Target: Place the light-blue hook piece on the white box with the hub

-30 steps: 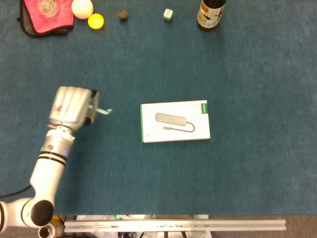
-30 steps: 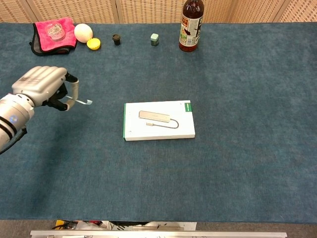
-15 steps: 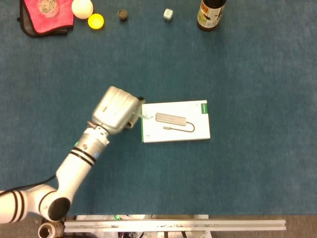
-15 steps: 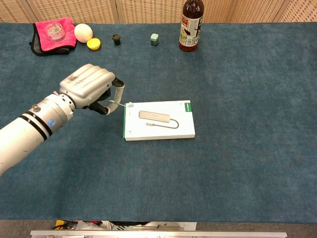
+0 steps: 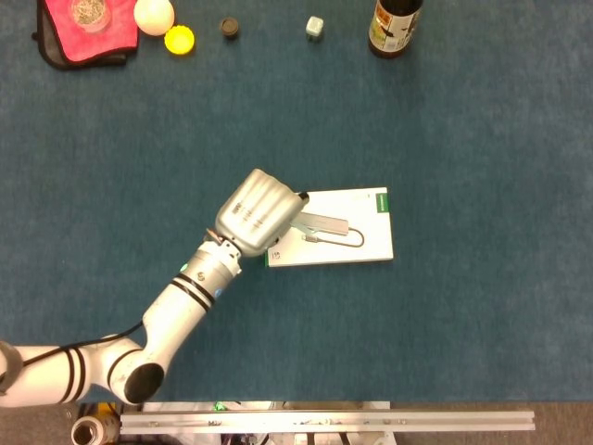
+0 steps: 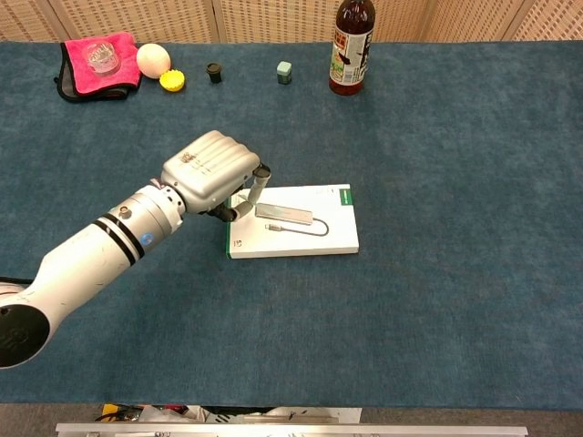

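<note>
Left hand (image 6: 215, 173) over white box (image 6: 314, 238), fingers (image 6: 257, 186) curled; the light-blue hook piece hidden beneath them, grip unclear

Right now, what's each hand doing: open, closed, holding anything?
Left hand: over the left end of the white box, fingers curled; the hook piece isn't visible, so cannot tell if it's held.
Right hand: not in either view.

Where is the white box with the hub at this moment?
In both views the white box lies mid-table, its left end under the left robot hand.
</note>
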`<move>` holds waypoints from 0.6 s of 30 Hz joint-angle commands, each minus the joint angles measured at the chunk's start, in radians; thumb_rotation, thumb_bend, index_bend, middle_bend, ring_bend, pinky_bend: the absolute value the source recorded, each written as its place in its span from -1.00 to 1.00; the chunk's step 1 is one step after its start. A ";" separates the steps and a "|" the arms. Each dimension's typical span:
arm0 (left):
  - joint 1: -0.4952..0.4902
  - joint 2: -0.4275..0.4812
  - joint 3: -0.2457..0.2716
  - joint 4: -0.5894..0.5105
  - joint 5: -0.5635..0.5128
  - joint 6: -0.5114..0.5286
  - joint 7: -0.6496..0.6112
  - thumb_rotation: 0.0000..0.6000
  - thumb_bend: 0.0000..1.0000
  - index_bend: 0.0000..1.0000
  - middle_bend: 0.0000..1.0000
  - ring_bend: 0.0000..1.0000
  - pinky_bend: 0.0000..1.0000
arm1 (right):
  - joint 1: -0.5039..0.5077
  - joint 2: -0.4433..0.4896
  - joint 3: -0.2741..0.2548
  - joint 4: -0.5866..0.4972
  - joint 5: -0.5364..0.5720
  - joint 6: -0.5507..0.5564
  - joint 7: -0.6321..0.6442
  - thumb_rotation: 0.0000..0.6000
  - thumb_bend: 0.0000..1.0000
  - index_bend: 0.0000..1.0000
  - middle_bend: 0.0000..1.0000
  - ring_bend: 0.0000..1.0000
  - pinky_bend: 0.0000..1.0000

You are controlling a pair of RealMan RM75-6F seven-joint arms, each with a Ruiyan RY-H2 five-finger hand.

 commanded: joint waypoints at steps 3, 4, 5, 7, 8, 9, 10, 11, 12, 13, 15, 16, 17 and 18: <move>-0.017 -0.043 -0.017 0.030 -0.058 -0.019 0.052 0.82 -0.20 0.14 0.97 1.00 1.00 | -0.001 0.000 0.000 0.000 0.002 0.001 -0.001 1.00 -0.71 -0.68 -0.44 -0.50 -0.34; -0.019 -0.049 -0.019 0.035 -0.066 -0.020 0.060 0.82 -0.20 0.14 0.96 1.00 1.00 | -0.001 0.001 0.000 -0.001 0.002 0.001 -0.001 1.00 -0.71 -0.68 -0.44 -0.50 -0.34; -0.022 -0.057 -0.021 0.040 -0.075 -0.021 0.071 0.83 -0.20 0.14 0.96 1.00 1.00 | -0.002 0.001 0.000 -0.001 0.003 0.001 -0.001 1.00 -0.71 -0.68 -0.44 -0.50 -0.34; -0.025 -0.068 -0.024 0.046 -0.088 -0.020 0.083 0.83 -0.20 0.13 0.96 1.00 1.00 | -0.003 0.001 0.001 0.000 0.005 0.001 0.000 1.00 -0.71 -0.68 -0.44 -0.50 -0.34; -0.028 -0.076 -0.026 0.052 -0.094 -0.018 0.092 0.83 -0.21 0.13 0.96 1.00 1.00 | -0.003 0.000 0.001 0.000 0.005 0.002 0.002 1.00 -0.71 -0.68 -0.44 -0.50 -0.34; -0.029 -0.080 -0.026 0.055 -0.098 -0.018 0.098 0.82 -0.20 0.13 0.96 1.00 1.00 | -0.003 -0.001 0.001 0.001 0.004 0.003 0.004 1.00 -0.71 -0.68 -0.44 -0.50 -0.34; -0.031 -0.083 -0.027 0.058 -0.102 -0.017 0.103 0.82 -0.20 0.13 0.96 1.00 1.00 | -0.004 -0.002 0.001 0.002 0.003 0.003 0.005 1.00 -0.71 -0.68 -0.44 -0.50 -0.34; -0.031 -0.085 -0.027 0.058 -0.107 -0.017 0.108 0.81 -0.20 0.13 0.96 1.00 1.00 | -0.004 -0.002 0.001 0.003 0.003 0.004 0.007 1.00 -0.71 -0.68 -0.44 -0.50 -0.34; -0.032 -0.085 -0.026 0.056 -0.117 -0.018 0.118 0.81 -0.21 0.12 0.96 1.00 1.00 | -0.005 -0.002 0.001 0.005 0.003 0.005 0.009 1.00 -0.71 -0.68 -0.44 -0.50 -0.34; -0.033 -0.084 -0.025 0.051 -0.124 -0.018 0.128 0.79 -0.21 0.10 0.95 1.00 1.00 | -0.005 -0.001 0.001 0.006 0.003 0.006 0.011 1.00 -0.71 -0.68 -0.44 -0.50 -0.34; -0.034 -0.080 -0.020 0.038 -0.138 -0.016 0.152 0.77 -0.21 0.08 0.95 1.00 1.00 | -0.007 0.000 0.003 0.007 0.005 0.008 0.013 1.00 -0.71 -0.68 -0.44 -0.50 -0.34; -0.035 -0.077 -0.018 0.032 -0.146 -0.017 0.163 0.72 -0.21 0.07 0.95 1.00 1.00 | -0.007 0.000 0.003 0.008 0.005 0.010 0.014 1.00 -0.71 -0.68 -0.44 -0.50 -0.34; -0.036 -0.075 -0.015 0.022 -0.158 -0.019 0.178 0.71 -0.21 0.06 0.95 1.00 1.00 | -0.008 0.000 0.004 0.009 0.005 0.011 0.016 1.00 -0.71 -0.68 -0.44 -0.50 -0.34; -0.038 -0.073 -0.014 0.016 -0.167 -0.020 0.187 0.66 -0.21 0.05 0.95 1.00 1.00 | -0.008 0.000 0.004 0.010 0.004 0.012 0.017 1.00 -0.71 -0.68 -0.44 -0.50 -0.34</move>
